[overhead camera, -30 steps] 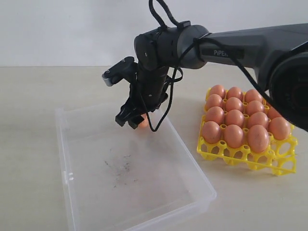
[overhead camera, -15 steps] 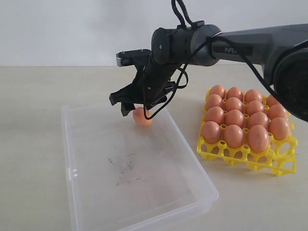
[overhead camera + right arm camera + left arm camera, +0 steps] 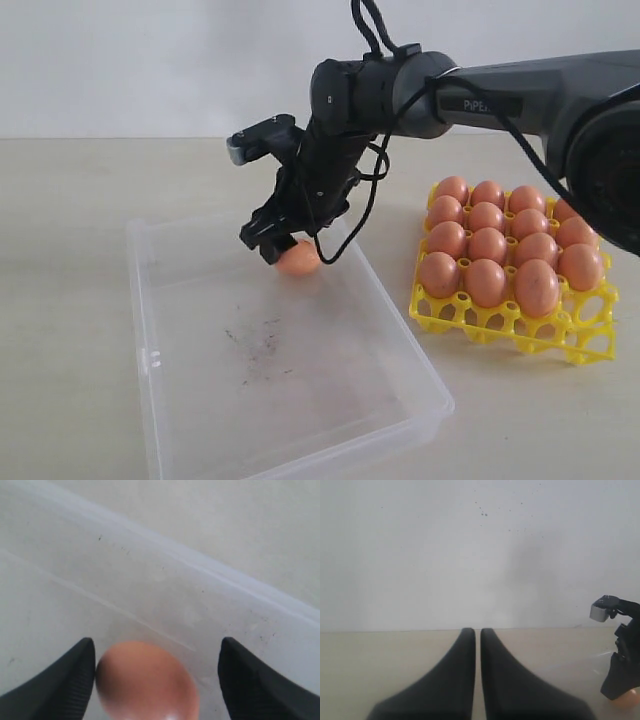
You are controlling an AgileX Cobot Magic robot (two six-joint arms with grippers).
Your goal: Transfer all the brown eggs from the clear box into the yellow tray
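Clear box (image 3: 140, 360) is noted nearest the exterior camera, on the left, lying flat on the table (image 3: 60, 250). Dark scuffs (image 3: 260, 350) are seen on the middle of its floor.

1 brown egg (image 3: 298, 259) is found in the box, on the floor near the far right wall. The right gripper (image 3: 265, 245) is held directly over this egg, tilted downward, reaching across from the right side. Its jaws are spread wide and nothing is clamped. In the right wrist view the egg is seen low between the 2 fingers (image 3: 70, 675), just beside or touching one of them and well apart from the other. Whether contact is made cannot be told.

Yellow tray (image 3: 500, 322) is noted to the right of the box, apart from it. Its cups are nearly all filled with brown eggs (image 3: 487, 245), about 15 counted. 1 empty cup is seen at the near right corner.

Left gripper (image 3: 475, 635) is shown only in its own wrist view. Its 2 fingers are drawn together with a thin slit between them, and nothing is held. It is aimed level over the bare table toward the white wall (image 3: 150, 60).
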